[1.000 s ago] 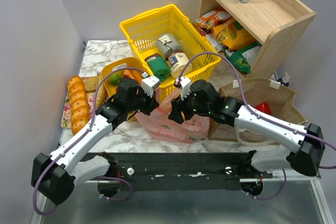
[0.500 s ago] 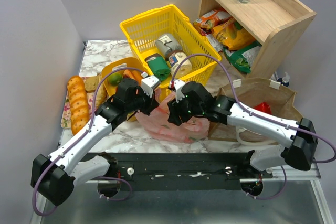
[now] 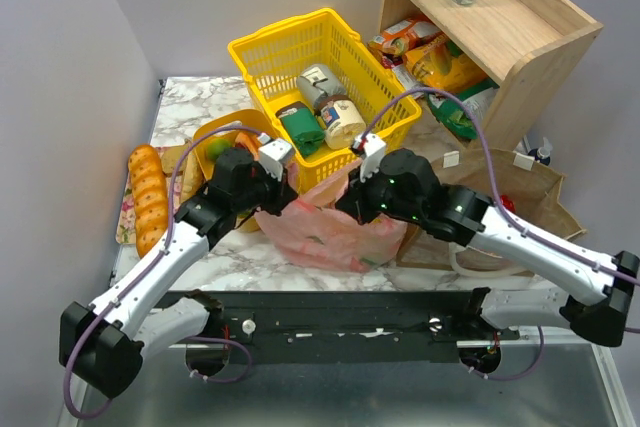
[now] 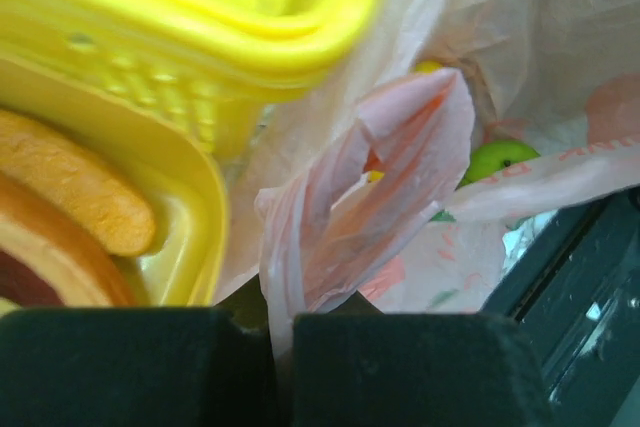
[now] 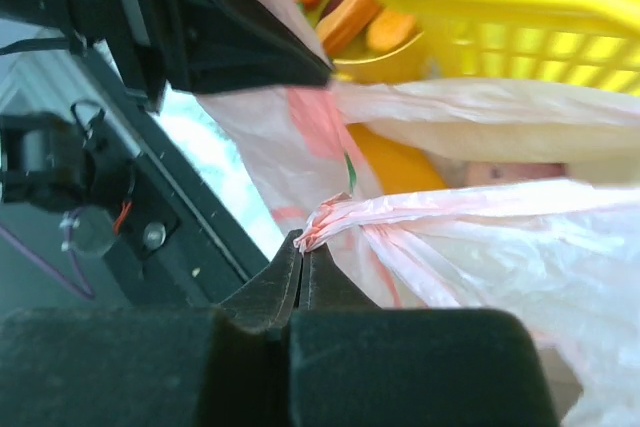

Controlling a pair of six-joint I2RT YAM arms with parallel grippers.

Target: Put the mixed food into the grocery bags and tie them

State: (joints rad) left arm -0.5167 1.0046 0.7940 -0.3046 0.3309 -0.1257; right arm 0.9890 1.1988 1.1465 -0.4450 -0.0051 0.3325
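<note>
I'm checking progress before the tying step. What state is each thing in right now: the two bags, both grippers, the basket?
Pink bag: mouth open, handles untied, green toy fruit inside.
Left gripper: jaws shut on one handle of that bag.
Right gripper: jaws shut on the other handle, bunched thin.
Paper bag: open, red item inside.
Basket: upright, holding a few items.

Translucent pink bag [image 3: 330, 235], yellow mesh basket [image 3: 290, 55], white grey-veined table [image 3: 190, 97] (golden-brown loaf [image 3: 150, 197])
</note>
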